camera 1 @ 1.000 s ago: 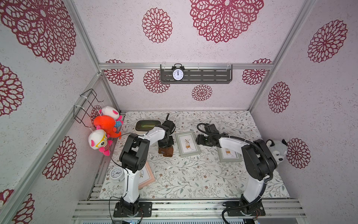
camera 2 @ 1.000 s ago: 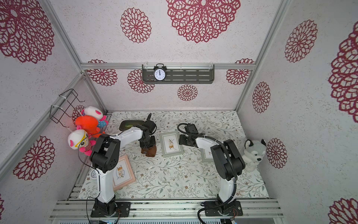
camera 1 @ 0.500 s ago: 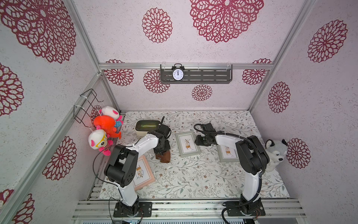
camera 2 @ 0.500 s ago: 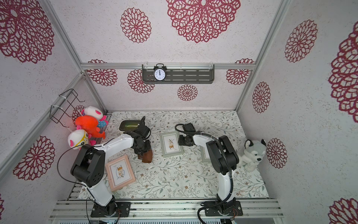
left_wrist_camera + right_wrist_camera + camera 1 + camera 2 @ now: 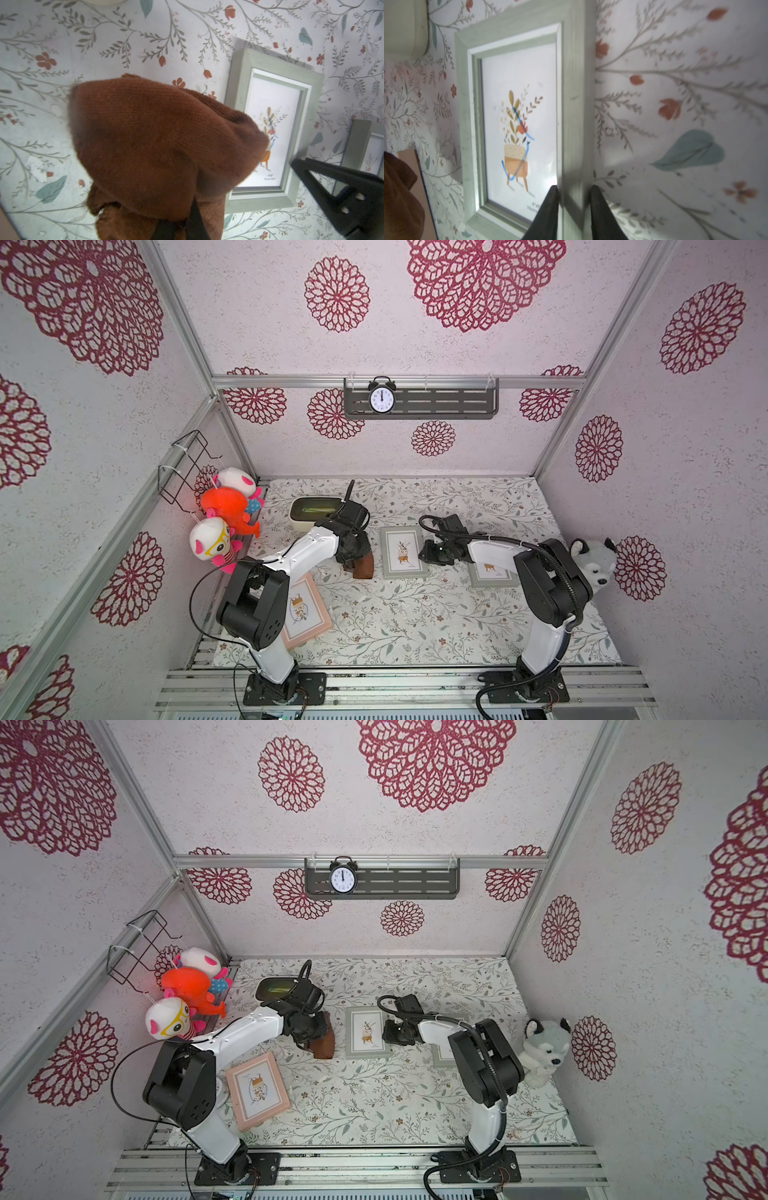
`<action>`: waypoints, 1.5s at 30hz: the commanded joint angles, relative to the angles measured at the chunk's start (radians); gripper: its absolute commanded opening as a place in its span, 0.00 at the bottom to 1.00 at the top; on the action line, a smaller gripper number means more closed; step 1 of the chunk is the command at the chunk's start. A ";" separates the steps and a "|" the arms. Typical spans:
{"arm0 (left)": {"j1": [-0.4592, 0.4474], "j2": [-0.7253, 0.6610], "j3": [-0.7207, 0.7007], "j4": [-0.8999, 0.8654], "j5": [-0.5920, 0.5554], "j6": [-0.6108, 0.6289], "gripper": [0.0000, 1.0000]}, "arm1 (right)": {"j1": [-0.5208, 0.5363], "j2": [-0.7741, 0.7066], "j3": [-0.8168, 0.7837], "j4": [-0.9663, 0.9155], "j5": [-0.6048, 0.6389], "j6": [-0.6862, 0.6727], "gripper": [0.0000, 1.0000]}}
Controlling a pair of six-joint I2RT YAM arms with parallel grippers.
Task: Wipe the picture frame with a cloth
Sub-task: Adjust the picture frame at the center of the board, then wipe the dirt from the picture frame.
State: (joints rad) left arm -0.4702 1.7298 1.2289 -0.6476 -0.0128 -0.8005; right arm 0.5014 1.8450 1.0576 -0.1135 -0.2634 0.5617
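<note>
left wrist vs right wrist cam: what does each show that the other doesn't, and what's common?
Left wrist only: the cloth nearly whole, bunched and hanging in front of part of the green frame; a second frame beyond it.
Right wrist only: the right gripper seen from behind, fingers astride the green frame's side rail; whether they clamp it is unclear.
Both: the green frame with its potted-plant print and blue scribble, some of the cloth, the right gripper, the floral table cover.
</note>
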 commanded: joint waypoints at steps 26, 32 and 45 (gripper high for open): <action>-0.056 0.456 0.522 -0.185 -0.003 0.126 0.00 | -0.051 0.129 0.130 -0.041 0.066 -0.007 0.35; -0.060 0.528 0.590 -0.226 -0.013 0.132 0.00 | -0.051 0.132 0.105 -0.032 0.074 0.006 0.34; -0.220 0.383 0.271 -0.223 -0.125 -0.002 0.00 | -0.049 0.123 0.032 0.009 0.072 0.058 0.32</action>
State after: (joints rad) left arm -0.6586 2.0823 1.5566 -0.8104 -0.1410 -0.7574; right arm 0.4541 1.9450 1.1362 0.0059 -0.2276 0.6044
